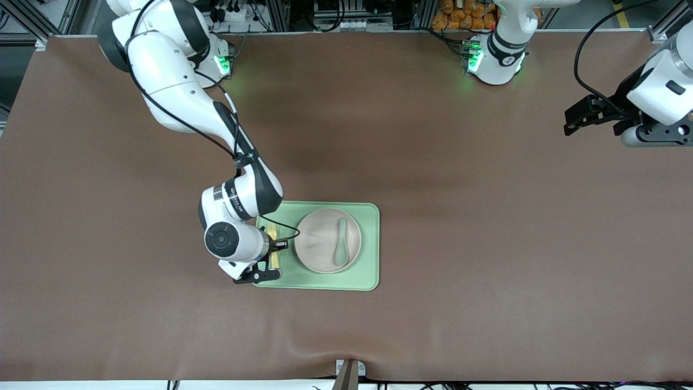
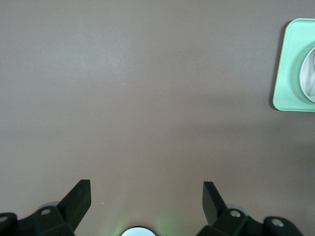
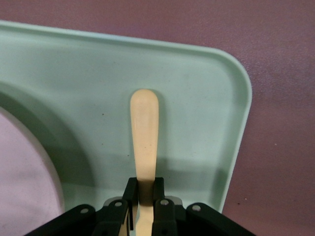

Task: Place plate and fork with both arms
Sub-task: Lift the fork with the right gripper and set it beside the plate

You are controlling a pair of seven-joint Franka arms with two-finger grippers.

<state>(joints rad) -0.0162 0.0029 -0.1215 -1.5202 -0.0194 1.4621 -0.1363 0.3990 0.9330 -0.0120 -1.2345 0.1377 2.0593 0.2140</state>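
The pale beige plate (image 1: 328, 240) lies on the light-green tray (image 1: 368, 260) with a grey-green spoon (image 1: 341, 244) in it. The pale-yellow fork (image 3: 144, 132) is over the tray's strip beside the plate, toward the right arm's end; it also shows in the front view (image 1: 274, 245). My right gripper (image 3: 143, 189) is opening around the fork's middle, low over the tray (image 3: 197, 98); whether the fork rests on the tray I cannot tell. The plate's edge (image 3: 19, 172) shows beside it. My left gripper (image 2: 146, 196) is open and empty over bare table at the left arm's end, also seen in the front view (image 1: 582, 116).
The brown table cloth (image 1: 487, 216) spreads all round the tray. The tray's corner (image 2: 293, 64) and a sliver of the plate (image 2: 309, 73) show in the left wrist view. A small bracket (image 1: 349, 371) sits at the table's near edge.
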